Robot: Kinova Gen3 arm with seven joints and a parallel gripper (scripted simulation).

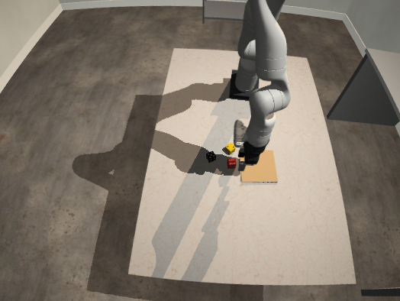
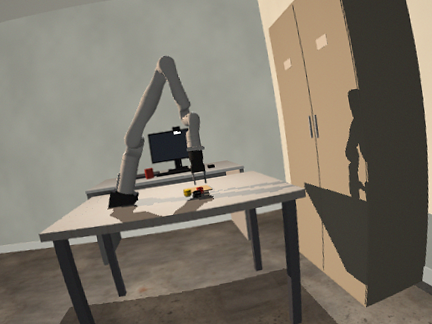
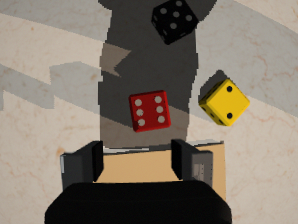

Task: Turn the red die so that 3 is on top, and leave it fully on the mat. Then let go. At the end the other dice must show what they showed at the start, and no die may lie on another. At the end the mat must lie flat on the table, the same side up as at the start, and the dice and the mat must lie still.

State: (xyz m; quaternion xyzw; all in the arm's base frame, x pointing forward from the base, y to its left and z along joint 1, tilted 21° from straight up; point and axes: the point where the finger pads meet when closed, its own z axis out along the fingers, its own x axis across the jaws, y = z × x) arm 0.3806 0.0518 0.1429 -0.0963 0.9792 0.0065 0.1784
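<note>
The red die (image 3: 149, 110) lies on the table top just off the mat's edge, with six pips on top; it also shows in the top view (image 1: 231, 163) and the exterior view (image 2: 199, 189). The tan mat (image 1: 259, 167) lies flat to its right, and its edge shows in the wrist view (image 3: 140, 165). My gripper (image 3: 137, 154) (image 1: 244, 158) is open and empty, hovering over the mat's edge right beside the red die. The yellow die (image 3: 225, 102) shows two pips and the black die (image 3: 174, 19) shows five; both lie on the table beyond the red die.
The yellow die (image 1: 230, 148) and the black die (image 1: 211, 156) lie close to the red one, each apart from the others. The arm's base (image 1: 242, 85) stands at the table's far side. A cabinet (image 2: 353, 142) stands to the right of the table.
</note>
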